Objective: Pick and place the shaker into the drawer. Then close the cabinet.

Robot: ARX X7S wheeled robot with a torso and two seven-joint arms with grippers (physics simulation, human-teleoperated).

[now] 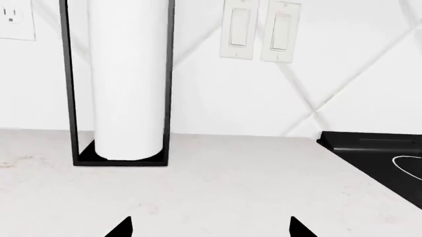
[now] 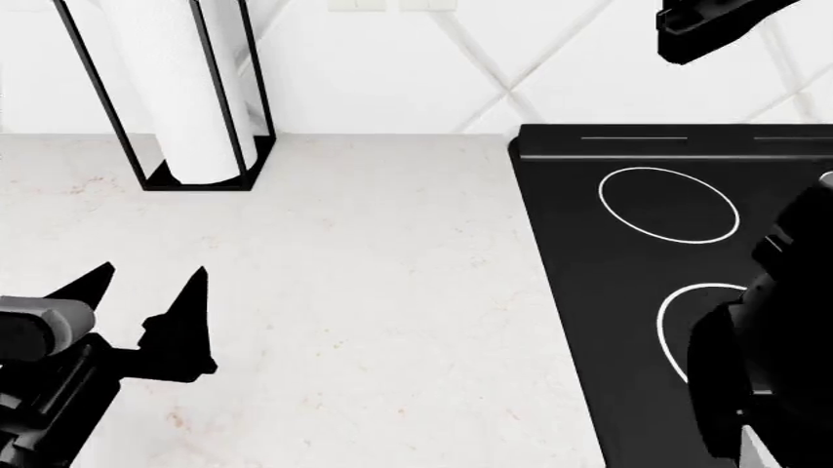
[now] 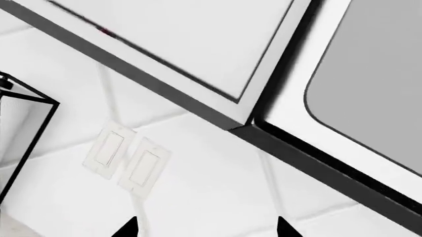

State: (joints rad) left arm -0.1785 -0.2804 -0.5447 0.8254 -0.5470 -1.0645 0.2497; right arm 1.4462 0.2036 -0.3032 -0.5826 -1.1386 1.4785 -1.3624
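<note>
The shaker and the drawer are out of view in all three views. My left gripper (image 2: 147,283) is open and empty, low over the white marbled counter (image 2: 365,292) at the head view's lower left; its two black fingertips (image 1: 122,228) show wide apart in the left wrist view. My right gripper (image 2: 703,24) is raised high near the wall at the head view's upper right; its black fingertips (image 3: 128,229) stand wide apart with nothing between them, facing the tiled wall.
A paper towel roll (image 2: 182,88) stands in a black wire frame at the counter's back left, also in the left wrist view (image 1: 125,79). A black cooktop (image 2: 677,253) fills the right. Wall switches (image 1: 260,29) and an outlet (image 1: 17,19) sit on the backsplash. An upper cabinet edge (image 3: 197,103) shows in the right wrist view.
</note>
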